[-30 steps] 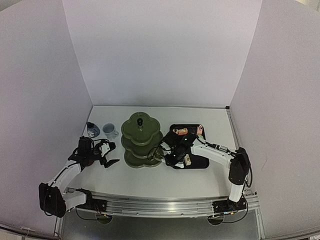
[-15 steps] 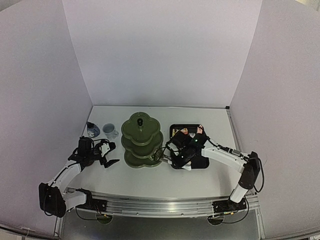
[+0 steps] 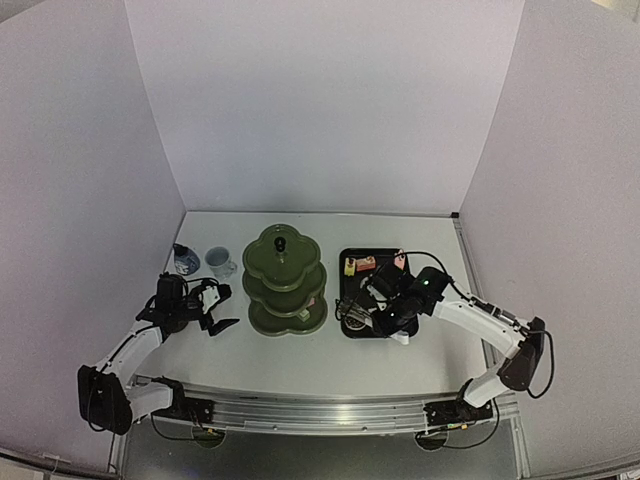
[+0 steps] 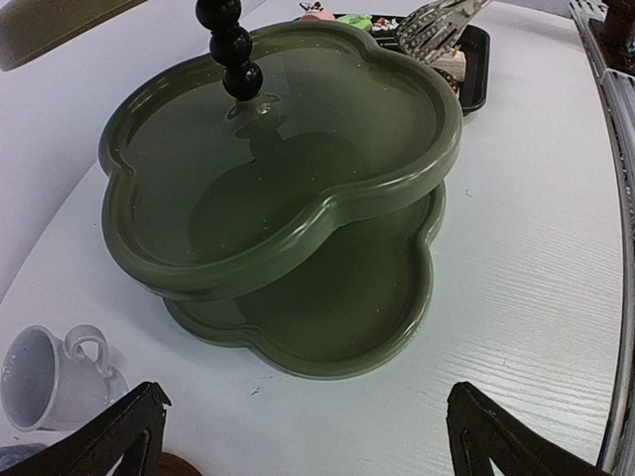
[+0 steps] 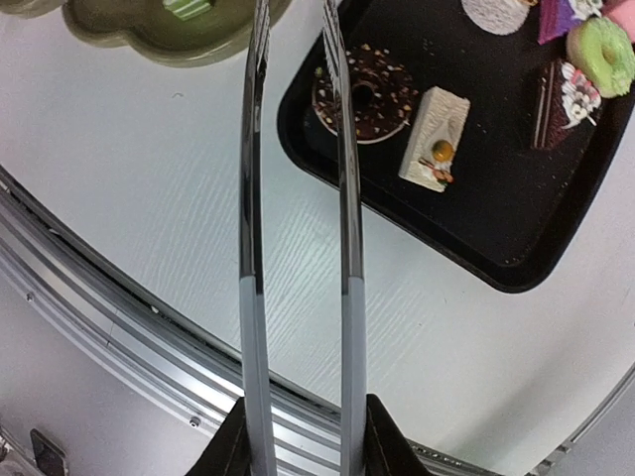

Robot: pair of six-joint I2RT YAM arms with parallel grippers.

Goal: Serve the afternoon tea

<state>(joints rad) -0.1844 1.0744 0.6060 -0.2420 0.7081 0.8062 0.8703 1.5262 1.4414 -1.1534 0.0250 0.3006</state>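
Note:
The olive-green stand [image 3: 284,278] rises mid-table, and its lower tiers [image 4: 298,198] fill the left wrist view. A small green cake [image 5: 189,8] lies on its bottom tier. My right gripper [image 3: 398,318] [image 5: 303,436] is shut on the metal tongs [image 5: 342,198]. Their tips hover, with nothing between them, over the table by the tray's near-left corner. On the tray lie a chocolate doughnut [image 5: 362,89], a white slice [image 5: 435,137] and a green doughnut [image 5: 600,45]. My left gripper [image 3: 213,312] [image 4: 308,441] stands open left of the stand, near a pale cup [image 4: 40,377] and a brown coaster [image 4: 174,466].
The black tray [image 3: 346,332] [image 5: 476,218] sits right of the stand with more cakes [image 3: 360,264] at its far end. A cup and a blue pot stand at the far left. A metal rail [image 5: 119,297] runs along the table's near edge. White walls enclose the table.
My right arm has drawn back to the right, carrying the tongs from the stand's bottom tier to the tray's near-left corner. The tongs have narrowed slightly. The left arm has not moved.

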